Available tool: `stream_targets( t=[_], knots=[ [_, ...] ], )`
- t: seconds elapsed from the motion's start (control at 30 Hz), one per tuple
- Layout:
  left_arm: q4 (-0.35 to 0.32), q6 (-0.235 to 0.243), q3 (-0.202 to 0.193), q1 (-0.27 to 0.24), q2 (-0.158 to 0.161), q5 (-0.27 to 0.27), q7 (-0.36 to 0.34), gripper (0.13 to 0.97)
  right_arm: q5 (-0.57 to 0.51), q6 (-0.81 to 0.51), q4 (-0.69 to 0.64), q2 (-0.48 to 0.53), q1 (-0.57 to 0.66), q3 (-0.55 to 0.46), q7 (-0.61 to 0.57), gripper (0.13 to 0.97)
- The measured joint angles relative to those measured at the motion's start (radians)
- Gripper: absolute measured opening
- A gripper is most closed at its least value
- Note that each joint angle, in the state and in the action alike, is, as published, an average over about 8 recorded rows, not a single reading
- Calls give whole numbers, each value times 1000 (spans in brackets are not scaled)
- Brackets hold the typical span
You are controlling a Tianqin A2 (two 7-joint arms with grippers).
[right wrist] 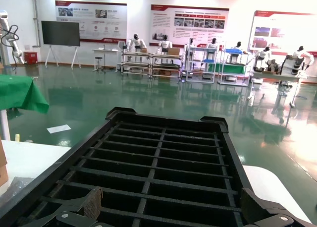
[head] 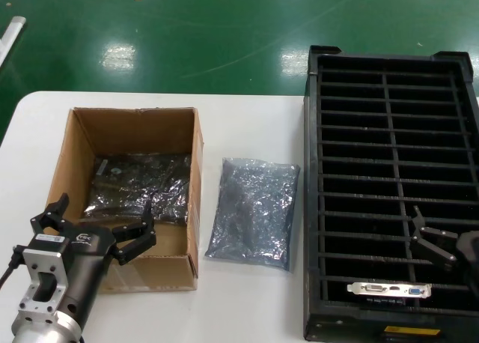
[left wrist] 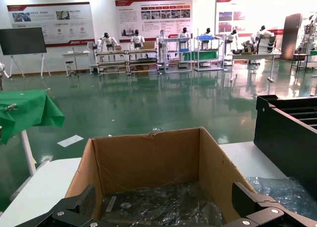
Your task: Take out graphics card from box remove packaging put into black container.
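I am holding the left gripper [head: 101, 219] with its jaws spread wide and gripping nothing, hovering over the near wall of the box [head: 82, 141]. Just beyond those jaws, on the box floor, a bagged card [head: 138, 186] is lying flat, wrapped in crinkly, shiny dark-grey plastic; the board inside is showing only dimly through the wrap. Past the box's right wall, an empty-looking grey bag [head: 254, 212] is lying flat on the white table [head: 247, 122], between the box and the black container [head: 318, 208].

I am keeping the right gripper [head: 441, 242] over the near right part of the black container, its jaws also spread and holding nothing. Just nearer to me than those jaws, a graphics card [head: 391, 290] is standing in one of the nearest slots, its silver end bracket with a blue port facing up. The other slots I am seeing between the thin dividers are holding nothing. A yellow label [head: 412, 331] is sitting on the container's near edge.
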Motion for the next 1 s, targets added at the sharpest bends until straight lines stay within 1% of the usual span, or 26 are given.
stream_targets(
  t=[1.0],
  knots=[
    [0, 0, 0, 0, 0, 0, 0, 966, 0, 0, 0, 0, 0, 0, 0, 966]
  ],
)
